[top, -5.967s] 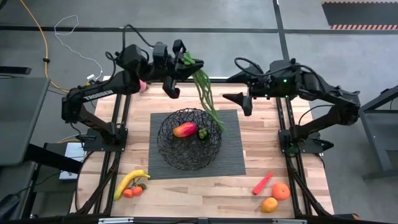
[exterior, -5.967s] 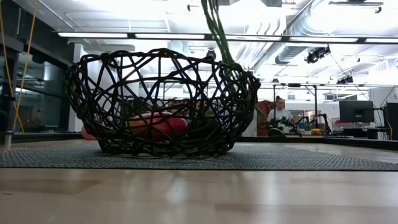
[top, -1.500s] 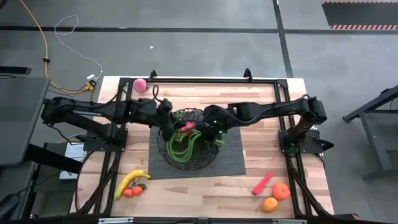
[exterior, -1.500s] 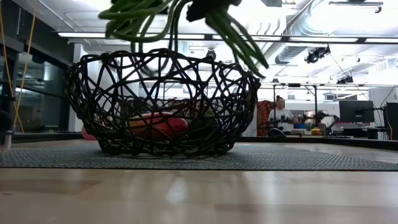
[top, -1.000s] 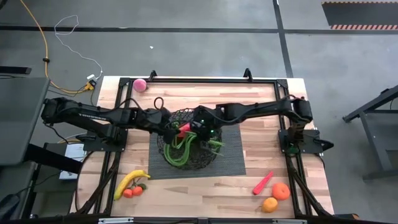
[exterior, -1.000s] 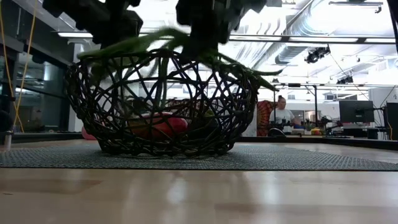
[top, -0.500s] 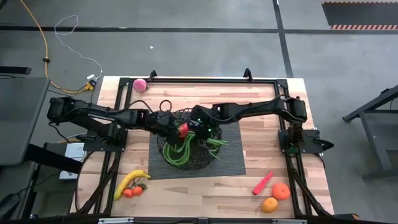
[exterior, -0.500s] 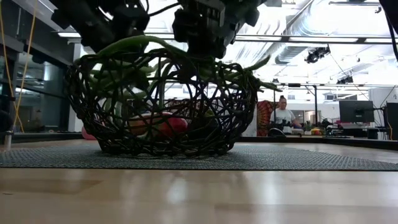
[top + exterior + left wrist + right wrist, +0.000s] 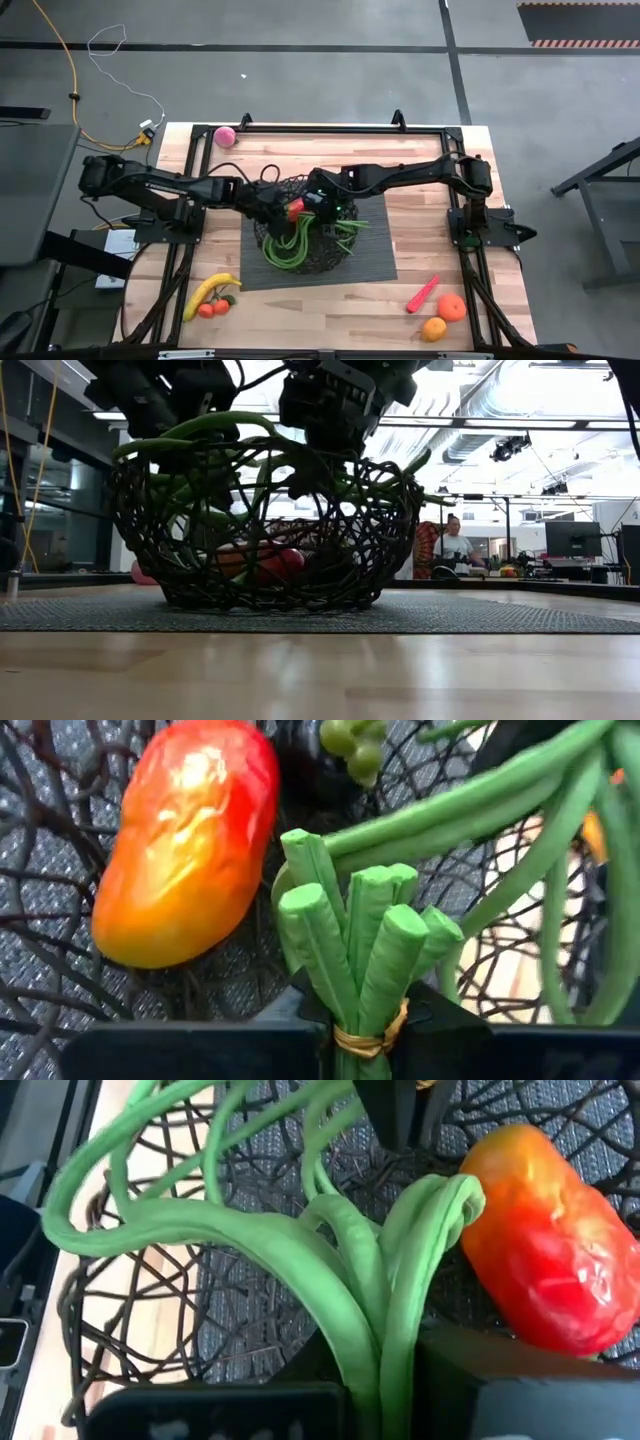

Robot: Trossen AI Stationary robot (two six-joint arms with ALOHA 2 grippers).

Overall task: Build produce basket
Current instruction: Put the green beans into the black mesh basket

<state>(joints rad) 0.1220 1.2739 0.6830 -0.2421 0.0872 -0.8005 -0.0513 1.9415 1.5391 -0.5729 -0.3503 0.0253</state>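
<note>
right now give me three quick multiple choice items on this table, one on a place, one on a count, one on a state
1. Where is the red-orange mango?
A. inside the round black wire-mesh basket
B. beside the yellow banana
C. at the table's far edge

2. How many round oranges lie near the red chili?
A. none
B. two
C. four

3. What is the left gripper doing?
A. hanging open above bare wood
B. shut on the bundled end of the long green beans
C. holding the pink ball

Answers:
1 A, both wrist views show the mango on the mesh floor.
2 B, the high view shows the two oranges by the chili.
3 B, the left wrist view shows the banded bean stems clamped between its fingers.
</note>
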